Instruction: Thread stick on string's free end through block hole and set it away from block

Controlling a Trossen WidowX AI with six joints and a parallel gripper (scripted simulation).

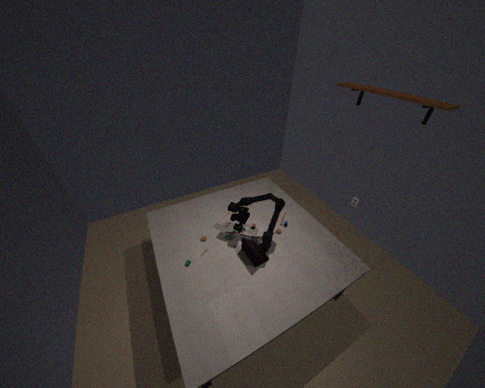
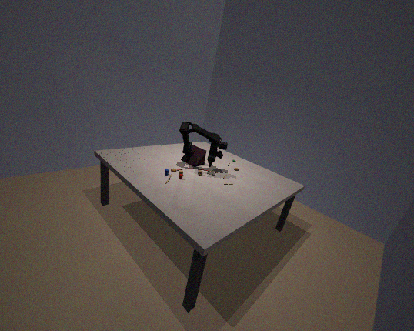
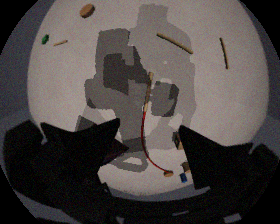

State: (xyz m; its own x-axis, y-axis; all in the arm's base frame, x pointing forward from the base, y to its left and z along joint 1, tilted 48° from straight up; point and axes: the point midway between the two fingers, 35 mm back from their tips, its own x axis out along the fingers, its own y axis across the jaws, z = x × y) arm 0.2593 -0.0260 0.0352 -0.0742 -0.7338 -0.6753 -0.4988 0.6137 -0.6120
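While nothing is being pinched, the end effector is being kept spread above the bench, presumably so that the stick can be straddled. That stick is being left unthreaded just ahead of the fingertips, its red string being trailed back beneath them. Beside one finger, the block is being partly hidden; its standing apart is probably leaving room for a grasp. Farther behind, the string is being anchored by the button. Well ahead, a loose stick is being left alone, being no part of the threading.
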